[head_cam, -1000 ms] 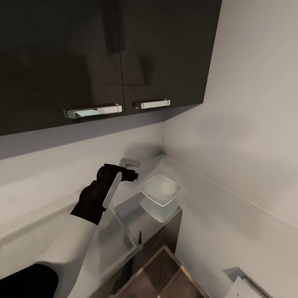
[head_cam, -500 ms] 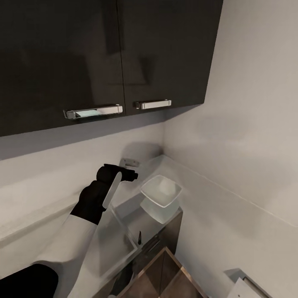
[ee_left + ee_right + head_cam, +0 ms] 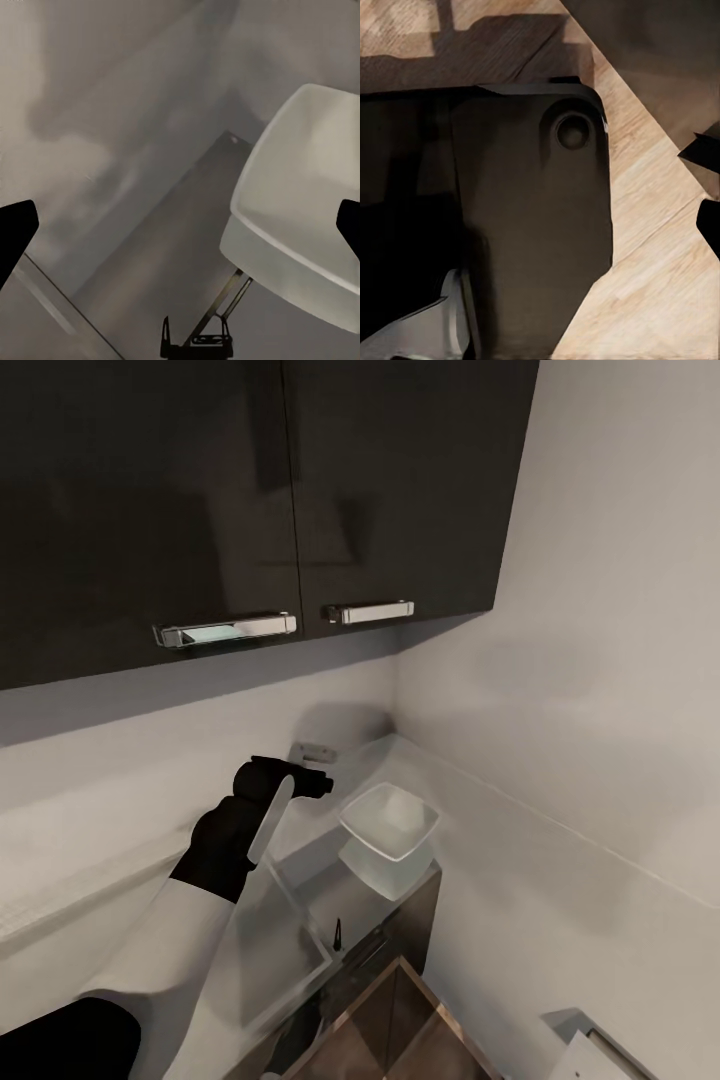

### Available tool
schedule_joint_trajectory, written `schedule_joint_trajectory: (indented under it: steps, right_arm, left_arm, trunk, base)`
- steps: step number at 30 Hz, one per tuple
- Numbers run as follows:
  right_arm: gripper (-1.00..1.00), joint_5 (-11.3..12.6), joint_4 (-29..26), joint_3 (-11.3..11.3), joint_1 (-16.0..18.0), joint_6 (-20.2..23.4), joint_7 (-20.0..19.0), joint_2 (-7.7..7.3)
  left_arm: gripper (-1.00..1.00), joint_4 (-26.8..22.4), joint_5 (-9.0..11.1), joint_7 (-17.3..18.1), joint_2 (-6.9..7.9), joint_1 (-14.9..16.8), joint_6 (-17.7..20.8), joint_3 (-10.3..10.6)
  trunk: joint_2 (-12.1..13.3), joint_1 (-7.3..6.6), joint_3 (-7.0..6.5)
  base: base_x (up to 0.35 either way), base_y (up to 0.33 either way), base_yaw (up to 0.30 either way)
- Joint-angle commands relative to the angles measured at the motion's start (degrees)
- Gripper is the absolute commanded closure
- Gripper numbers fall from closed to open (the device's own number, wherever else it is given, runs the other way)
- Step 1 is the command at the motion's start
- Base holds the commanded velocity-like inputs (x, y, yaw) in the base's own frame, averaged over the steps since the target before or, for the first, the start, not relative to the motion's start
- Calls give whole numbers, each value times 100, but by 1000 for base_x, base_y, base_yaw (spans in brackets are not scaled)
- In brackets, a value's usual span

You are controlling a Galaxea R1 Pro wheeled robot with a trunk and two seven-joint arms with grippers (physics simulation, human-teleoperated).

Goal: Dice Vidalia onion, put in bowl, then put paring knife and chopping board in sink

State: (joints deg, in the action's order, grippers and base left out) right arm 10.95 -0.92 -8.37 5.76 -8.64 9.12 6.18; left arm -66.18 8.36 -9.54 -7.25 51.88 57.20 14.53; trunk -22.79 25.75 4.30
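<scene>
Left gripper [image 3: 322,784] of mine hangs just beside the bowl [image 3: 389,821], fingertips [image 3: 15,229] spread wide and empty; easing it over the bowl's rim, level with the countertop [image 3: 345,885], seems the sound way to tip anything in. Onion, board and knife I cannot make out, and my right gripper's [image 3: 706,187] state I cannot tell.

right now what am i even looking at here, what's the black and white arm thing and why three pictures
It is a simulated two-armed kitchen robot. The head view looks over its left arm, raised with the left gripper near a white bowl on the grey countertop, under dark wall cabinets. The left wrist view looks along that gripper: its fingers are spread wide and hold nothing, with the bowl ahead. The right wrist view points down at a wooden floor and a dark part of the machine; whether that gripper is open is unclear.
</scene>
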Motion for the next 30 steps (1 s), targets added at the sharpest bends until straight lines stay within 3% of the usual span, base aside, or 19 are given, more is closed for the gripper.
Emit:
schedule_joint_trajectory:
  steps: [1, 30]
  right_arm:
    - [-100, 58, 4, -50, -3, -6, 13, 3]
    - [-100, 57, 1, -50, -40, 38, 1, 19]
  left_arm:
    - [-100, -5, 60, -57, 0, 6, 19, 6]
    - [-100, 88, 62, -49, -5, 6, 19, 15]
  trunk:
    - [-13, 4, 13]
    - [-13, 4, 94]
  base:
    - [0, 0, 0]
    - [0, 0, 0]
